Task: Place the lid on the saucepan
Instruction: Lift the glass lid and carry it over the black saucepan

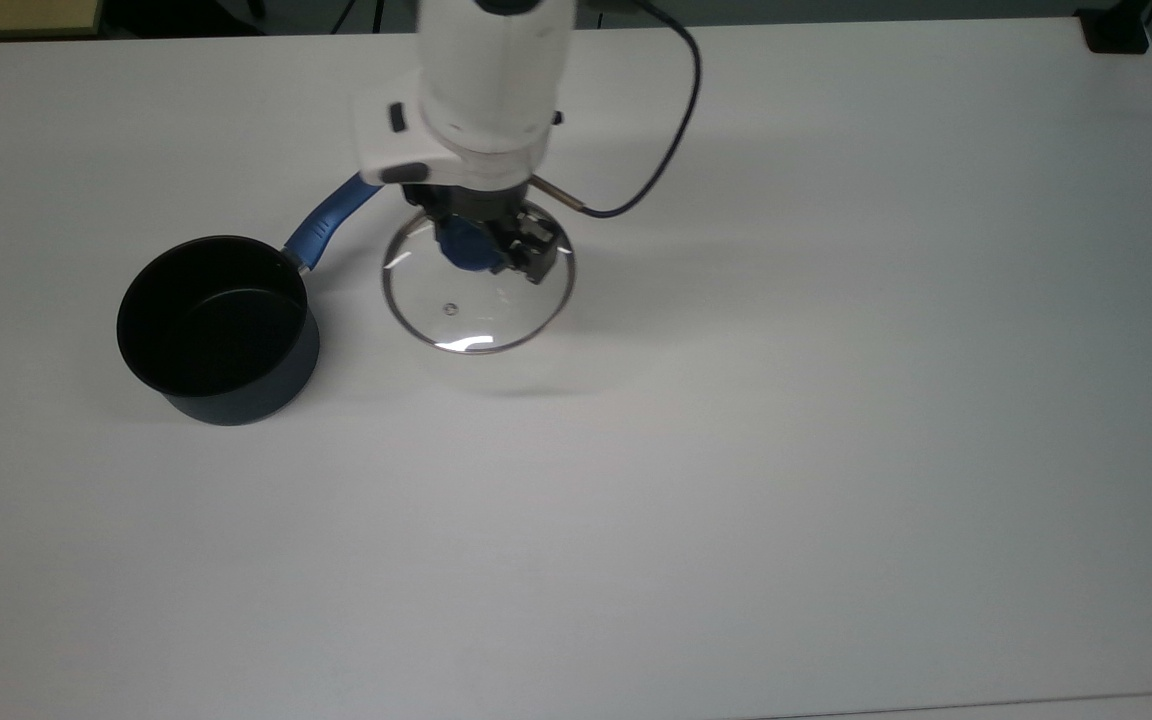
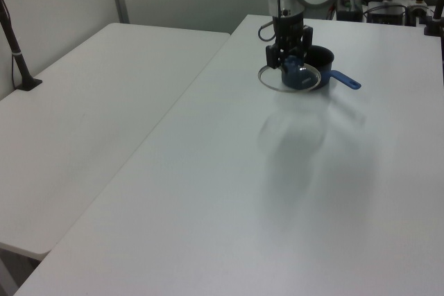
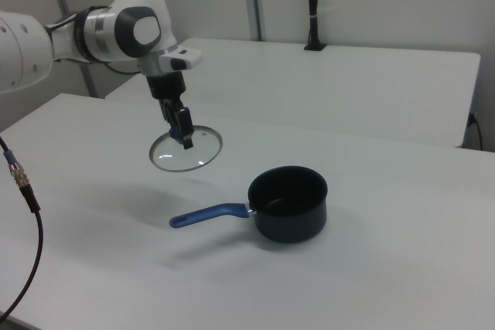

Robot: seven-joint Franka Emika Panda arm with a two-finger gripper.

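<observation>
One gap matters: lid to pan mouth. Your gripper [image 1: 481, 245] is clamped on the blue knob [image 1: 464, 245] of the lid [image 1: 476, 290], fingers closed against it, and the glass disc hangs clear of the white table [image 1: 836, 400]; its shadow lies apart from it in the top view.

Saucepan [image 1: 219, 328] sits at centre left of the top view, open mouth up, nothing inside. From the lid it lies toward the frame's left and slightly lower. The two are near but apart; a strip of bare table shows between rim and rim.

Long axis: the pan's handle [image 1: 331, 218] runs from the pot toward the upper right of the top view, its far end passing under the arm's wrist. Watch that on the way across.

Right view: lid [image 3: 186, 149] at upper left of centre, pan [image 3: 289, 202] lower right of it, handle [image 3: 209, 215] pointing to the frame's left, below the lid. Lid looks roughly level, clearly higher than the pan's rim.

Left view: lid [image 2: 290, 77] overlaps the pan [image 2: 318, 66] near top centre; line-of-sight only, judging by the other two.

Next move, as I read it: carry toward the top view's left until the knob centres over the mouth, then lower.
</observation>
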